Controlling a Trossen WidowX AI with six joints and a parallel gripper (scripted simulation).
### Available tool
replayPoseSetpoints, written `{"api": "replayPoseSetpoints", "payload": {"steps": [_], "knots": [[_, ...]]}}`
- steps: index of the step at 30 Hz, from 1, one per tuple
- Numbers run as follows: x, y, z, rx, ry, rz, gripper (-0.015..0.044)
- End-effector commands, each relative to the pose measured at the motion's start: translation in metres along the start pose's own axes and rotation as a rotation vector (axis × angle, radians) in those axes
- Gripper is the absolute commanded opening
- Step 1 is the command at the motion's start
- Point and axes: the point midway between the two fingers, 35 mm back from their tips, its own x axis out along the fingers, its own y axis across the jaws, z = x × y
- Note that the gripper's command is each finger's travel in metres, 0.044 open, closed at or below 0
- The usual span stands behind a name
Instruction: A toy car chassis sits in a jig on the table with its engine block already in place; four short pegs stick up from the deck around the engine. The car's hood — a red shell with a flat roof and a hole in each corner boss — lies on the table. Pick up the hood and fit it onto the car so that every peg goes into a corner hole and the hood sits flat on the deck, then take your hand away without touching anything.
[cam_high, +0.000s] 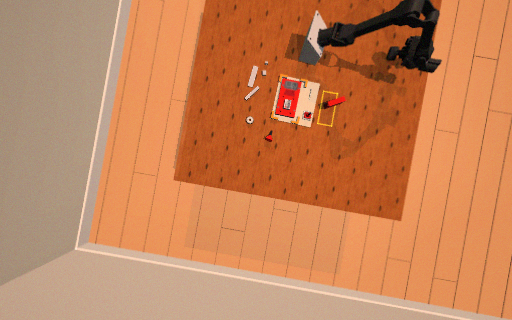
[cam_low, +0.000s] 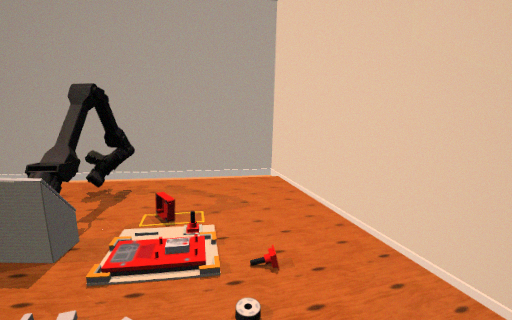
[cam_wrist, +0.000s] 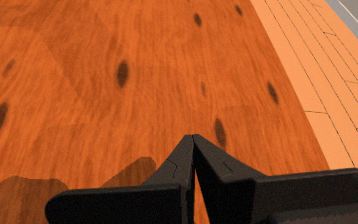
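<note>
The red hood (cam_high: 336, 102) (cam_low: 165, 207) stands on edge, partly over the yellow outline (cam_high: 325, 125), with its hollow side showing in the exterior view. The red chassis (cam_high: 289, 95) (cam_low: 142, 262) lies in the cream jig (cam_high: 313, 104) (cam_low: 160, 277). The grey-white engine block (cam_high: 287, 104) (cam_low: 177, 245) is on its deck, with short red pegs around it. My gripper (cam_wrist: 192, 141) is shut and empty. It hangs above the table, well away from the hood, beyond it in the exterior view and to its upper right in the top view. The hood is outside the wrist view.
A red piece with a black stem (cam_high: 307, 115) (cam_low: 193, 227) stands on the jig. A similar piece (cam_high: 269, 138) (cam_low: 273, 257) lies on the table. A black-and-white wheel (cam_high: 249, 122) (cam_low: 248, 306) and white bars (cam_high: 253, 76) (cam_high: 252, 93) lie nearby. A grey wedge (cam_low: 30, 225) is beside the arm's base.
</note>
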Motion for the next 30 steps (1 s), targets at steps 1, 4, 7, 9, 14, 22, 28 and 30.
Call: {"api": "replayPoseSetpoints", "payload": {"steps": [1,4,7,9,14,22,28,30], "knots": [[-0.016,0.009,-0.027,0.063,0.080,0.010,0.0000],[-0.035,0.018,-0.050,0.129,0.153,0.010,0.0000],[-0.055,0.028,-0.072,0.196,0.225,0.008,0.0000],[-0.069,0.035,-0.085,0.242,0.272,0.005,0.0000],[-0.105,0.055,-0.113,0.352,0.384,-0.001,0.0000],[-0.170,0.095,-0.146,0.539,0.556,-0.018,0.0000],[-0.218,0.126,-0.158,0.673,0.668,-0.038,0.0000],[-0.233,0.137,-0.160,0.710,0.700,-0.044,0.0000]]}}
